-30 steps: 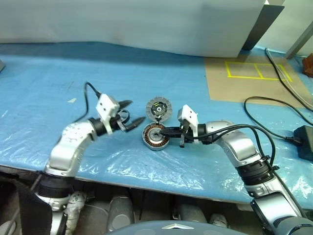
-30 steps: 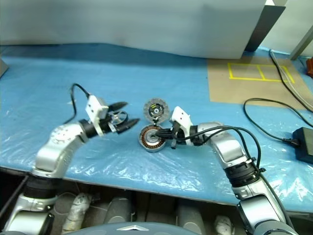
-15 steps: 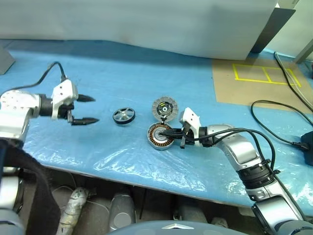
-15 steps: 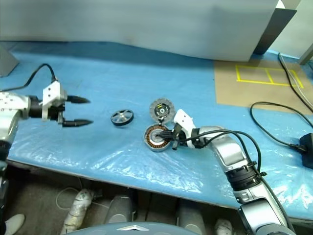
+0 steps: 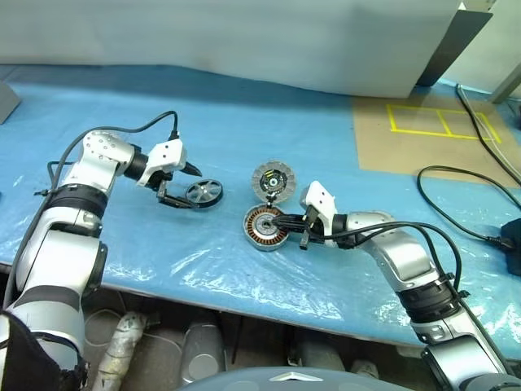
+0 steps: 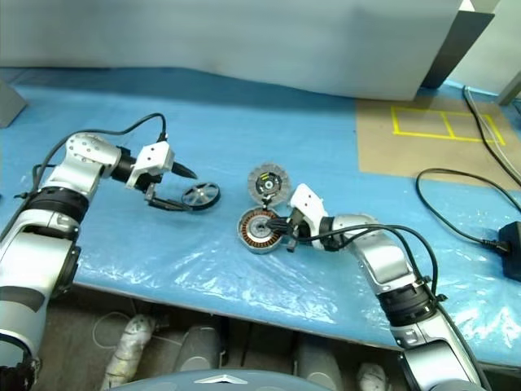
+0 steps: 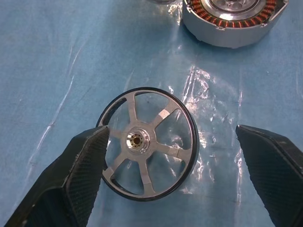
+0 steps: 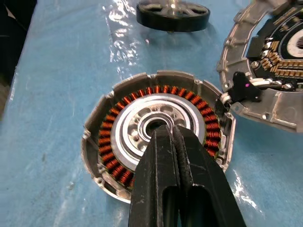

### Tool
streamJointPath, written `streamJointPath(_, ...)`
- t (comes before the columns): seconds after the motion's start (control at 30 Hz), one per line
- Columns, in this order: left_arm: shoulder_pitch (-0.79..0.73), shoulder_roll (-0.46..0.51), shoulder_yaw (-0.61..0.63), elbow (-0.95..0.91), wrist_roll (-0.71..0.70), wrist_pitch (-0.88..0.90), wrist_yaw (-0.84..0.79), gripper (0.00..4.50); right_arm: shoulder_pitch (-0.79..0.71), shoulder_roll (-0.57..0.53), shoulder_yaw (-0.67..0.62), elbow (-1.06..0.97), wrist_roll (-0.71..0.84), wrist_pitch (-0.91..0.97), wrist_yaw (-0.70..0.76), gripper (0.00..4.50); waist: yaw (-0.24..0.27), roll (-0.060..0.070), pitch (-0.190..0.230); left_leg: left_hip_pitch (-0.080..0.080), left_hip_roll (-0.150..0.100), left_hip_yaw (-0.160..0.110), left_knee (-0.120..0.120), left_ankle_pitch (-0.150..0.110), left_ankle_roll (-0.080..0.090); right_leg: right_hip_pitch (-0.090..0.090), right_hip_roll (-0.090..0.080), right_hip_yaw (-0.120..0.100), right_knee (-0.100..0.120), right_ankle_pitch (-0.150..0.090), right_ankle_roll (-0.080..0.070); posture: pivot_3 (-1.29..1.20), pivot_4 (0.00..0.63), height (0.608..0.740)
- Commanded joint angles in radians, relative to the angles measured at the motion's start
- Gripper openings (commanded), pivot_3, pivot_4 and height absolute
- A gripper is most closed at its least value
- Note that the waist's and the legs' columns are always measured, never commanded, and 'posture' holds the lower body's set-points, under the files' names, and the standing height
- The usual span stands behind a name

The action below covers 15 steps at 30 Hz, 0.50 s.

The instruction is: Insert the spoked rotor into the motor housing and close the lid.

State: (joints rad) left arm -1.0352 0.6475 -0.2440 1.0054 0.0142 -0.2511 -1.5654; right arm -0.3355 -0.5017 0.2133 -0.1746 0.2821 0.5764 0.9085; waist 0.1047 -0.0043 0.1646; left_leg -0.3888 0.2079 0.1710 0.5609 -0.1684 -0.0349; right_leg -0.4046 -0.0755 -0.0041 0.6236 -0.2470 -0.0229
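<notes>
The spoked rotor (image 7: 147, 163), a dark-rimmed wheel with silver spokes, lies flat on the blue sheet. My left gripper (image 5: 189, 189) is open, one finger (image 7: 80, 175) on each side of the rotor, the left one close to its rim. The motor housing (image 8: 156, 137), with copper windings, sits to the rotor's right (image 5: 262, 228). My right gripper (image 8: 165, 132) is shut, its tips resting at the housing's centre hub. The lid (image 5: 270, 179) lies just behind the housing, segmented face up, touching its rim.
Wrinkled clear film covers the blue table top (image 5: 122, 106). A brown board with yellow tape (image 5: 423, 130) lies at the back right. Black cables (image 5: 456, 195) and a power brick (image 5: 511, 244) lie at the right. A white panel (image 5: 244, 41) stands behind.
Half a second ago my left gripper was out at the far left, away from the rotor; it has swung back right and now straddles it. The right gripper stayed on the housing.
</notes>
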Motion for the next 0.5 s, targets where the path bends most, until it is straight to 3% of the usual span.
streamJointPath(0.03,-0.056,-0.009,0.012,0.057,0.024,-0.043,0.010,4.50,0.008,-0.038,-0.093,-0.167,0.092,0.047,0.004,0.05,0.002,0.000,0.000,0.000,0.000,0.000,0.000,0.000,0.000,0.000,0.000,0.000,0.000,0.000,0.000,0.00,0.150,0.740)
streamJointPath(0.2,-0.073,-0.024,0.007,0.110,0.054,-0.046,0.008,4.50,0.013,-0.092,-0.162,-0.298,0.180,0.119,0.004,0.05,0.002,0.000,0.000,0.001,0.000,0.000,0.000,0.000,0.000,0.000,0.000,0.000,0.000,0.000,0.000,0.00,0.150,0.740)
streamJointPath(0.5,-0.125,-0.079,0.013,0.191,0.109,-0.034,0.088,4.50,0.034,-0.164,-0.100,-0.352,0.117,0.083,-0.025,0.05,0.006,-0.002,0.001,0.000,0.000,-0.001,0.000,0.000,0.000,0.000,0.000,0.000,0.000,0.000,0.000,0.00,0.150,0.740)
